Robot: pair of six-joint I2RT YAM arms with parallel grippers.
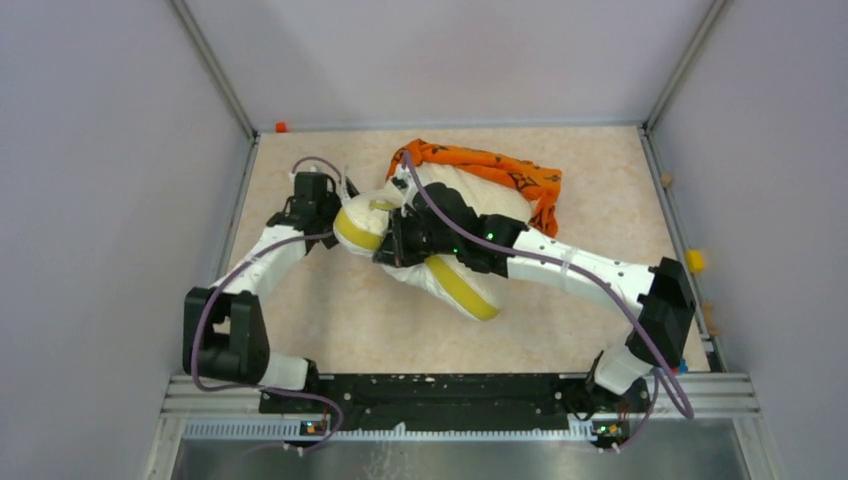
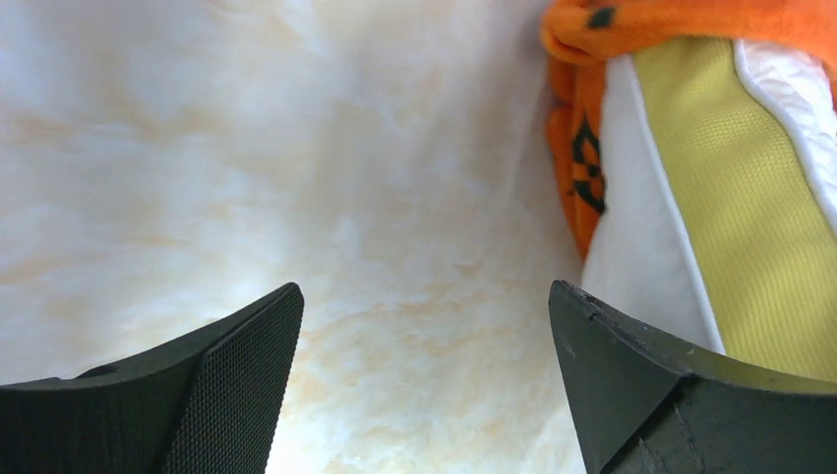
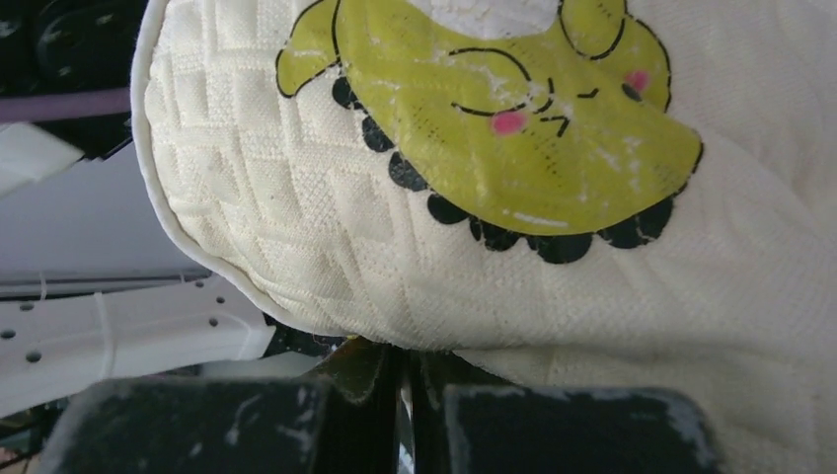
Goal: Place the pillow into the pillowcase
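The white quilted pillow lies mid-table, with yellow trim on its edge and a yellow cartoon print on its face. The orange pillowcase is bunched over its far end. My left gripper is at the pillow's left end, open over bare table with nothing between its fingers. The pillow's trim and a fold of pillowcase lie just to its right. My right gripper reaches across the pillow and is shut on a pinch of pillow fabric.
Grey enclosure walls and metal rails ring the beige table. A small orange object sits at the back left corner. A yellow block sits on the right rail. The left arm's white link passes close by the right gripper.
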